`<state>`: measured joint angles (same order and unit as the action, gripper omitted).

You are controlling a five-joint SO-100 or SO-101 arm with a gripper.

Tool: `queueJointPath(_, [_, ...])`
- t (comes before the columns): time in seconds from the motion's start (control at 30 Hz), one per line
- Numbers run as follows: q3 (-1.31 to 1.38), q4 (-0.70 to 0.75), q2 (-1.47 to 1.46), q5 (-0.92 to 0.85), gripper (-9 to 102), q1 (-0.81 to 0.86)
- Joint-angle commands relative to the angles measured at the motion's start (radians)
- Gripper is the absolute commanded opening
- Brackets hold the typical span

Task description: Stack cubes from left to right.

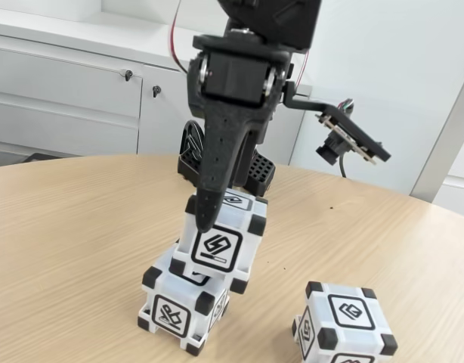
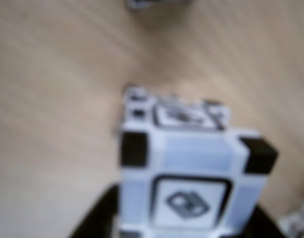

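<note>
Lower cube (image 1: 183, 302): at the left in the fixed view, resting on the pale wood-grain surface (image 1: 66, 227); white plastic, black corner blocks, a black-framed square glyph on its front face.
Arm pose: reaches down from the top of the fixed view, its black, rough-textured finger (image 1: 215, 166) tapering to a point over the top cube's front face.
Claw (image 1: 217, 215): clamped on the top cube.
Top cube (image 1: 221, 242): sits tilted on the lower cube, shifted to the right of it.
Third cube (image 1: 344, 327): alone on the surface at lower right, well apart from the stack.
Small camera (image 1: 345, 140): on a bracket right of the arm.
Wrist view: blurred; the held cube (image 2: 191, 183) looms close, with the lower cube's top (image 2: 177, 111) just beyond it.
</note>
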<state>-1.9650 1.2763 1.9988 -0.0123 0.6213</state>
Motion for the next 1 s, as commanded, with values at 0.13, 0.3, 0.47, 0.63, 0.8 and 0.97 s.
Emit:
queueJointPath(0.13, [0.015, -0.012, 0.017, 0.021, 0, 0.017])
queueJointPath(0.3, [0.017, 0.0, 0.032, 0.044, 0, 0.017])
queueJointPath(0.47, [0.008, 0.002, 0.135, 0.069, 0, 0.017])
queueJointPath(0.63, [0.006, -0.005, 0.149, 0.057, 0, 0.017])
queueJointPath(0.8, [0.006, -0.014, 0.132, 0.037, 0, 0.018])
queueJointPath(0.97, [0.006, -0.014, 0.13, 0.038, 0, 0.043])
